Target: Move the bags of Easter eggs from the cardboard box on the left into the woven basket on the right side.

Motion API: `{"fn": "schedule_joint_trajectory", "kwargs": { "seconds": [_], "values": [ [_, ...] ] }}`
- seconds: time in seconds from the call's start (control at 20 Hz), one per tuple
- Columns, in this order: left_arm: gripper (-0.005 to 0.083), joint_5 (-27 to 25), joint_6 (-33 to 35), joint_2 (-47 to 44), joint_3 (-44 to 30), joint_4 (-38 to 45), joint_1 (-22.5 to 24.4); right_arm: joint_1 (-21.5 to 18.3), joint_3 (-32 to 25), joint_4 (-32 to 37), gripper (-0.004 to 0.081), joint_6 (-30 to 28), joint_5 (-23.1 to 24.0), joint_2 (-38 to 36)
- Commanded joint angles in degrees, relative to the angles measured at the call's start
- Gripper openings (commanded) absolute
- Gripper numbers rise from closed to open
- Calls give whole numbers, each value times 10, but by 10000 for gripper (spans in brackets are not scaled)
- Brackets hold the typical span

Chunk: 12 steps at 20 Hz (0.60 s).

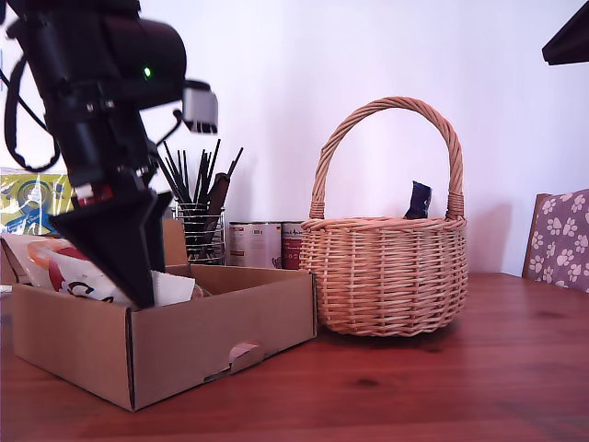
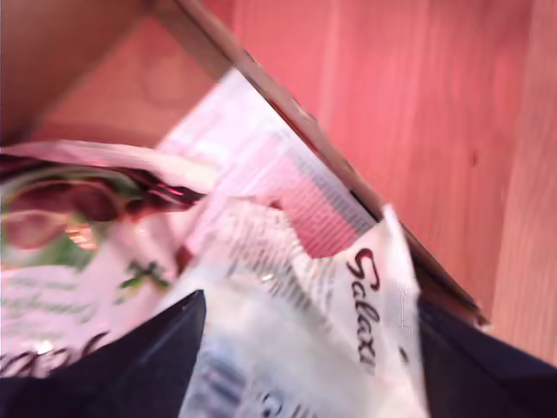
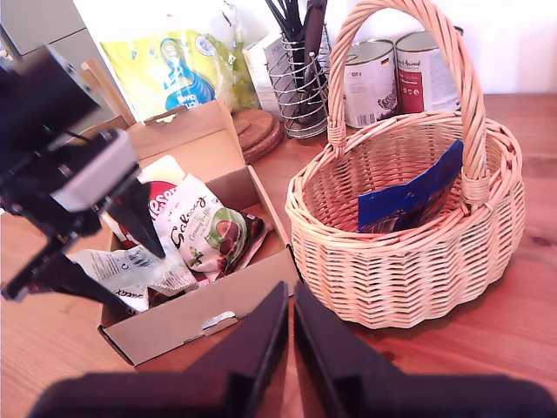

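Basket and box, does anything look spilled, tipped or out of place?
Nothing spilled. The dark blue bag stands on edge in the woven basket, a corner poking above the rim; the cream bags lie crumpled in the cardboard box.

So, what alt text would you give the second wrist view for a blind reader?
A woven basket holding a dark blue bag stands beside a cardboard box of cream bags, where my first gripper straddles one. My second gripper, shut and empty, hovers in the foreground over the wooden table.
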Motion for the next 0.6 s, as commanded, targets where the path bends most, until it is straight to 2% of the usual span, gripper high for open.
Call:
{"fn": "schedule_joint_trajectory", "kwargs": {
  "seconds": [0.0,0.25,0.5,0.55],
  "values": [
    [625,-7,1,17,-9,10,-1,3,-2,5,-12,-3,-3,0],
    [622,-21,1,36,-9,61,0,3,-2,0,-12,-3,-3,0],
    [618,-22,1,66,-9,52,3,3,-2,1,-12,-3,-3,0],
    [595,-22,1,68,-9,53,3,3,-2,0,-12,-3,-3,0]
  ]
}}
